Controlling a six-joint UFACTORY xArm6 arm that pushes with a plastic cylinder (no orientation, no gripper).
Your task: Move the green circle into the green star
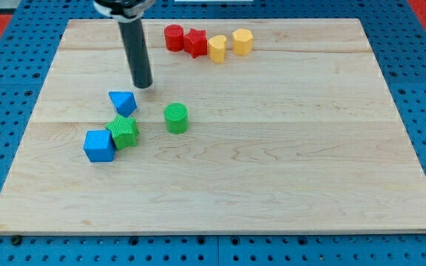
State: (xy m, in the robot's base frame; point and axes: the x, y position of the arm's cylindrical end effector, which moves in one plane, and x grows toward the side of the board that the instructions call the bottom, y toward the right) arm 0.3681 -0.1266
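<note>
The green circle [175, 117] sits on the wooden board a little left of its middle. The green star [123, 131] lies to the circle's left and slightly lower, with a gap between them. My tip [143, 86] touches the board above the two green blocks, up and to the left of the circle, apart from it. It is just to the upper right of a blue triangle [123, 102].
A blue cube [99, 145] touches the green star's lower left. At the view's top stand a red circle [173, 37], a red star [195, 43], a yellow block [217, 49] and a yellow hexagon [242, 42] in a row. The board [272, 162] lies on a blue pegged surface.
</note>
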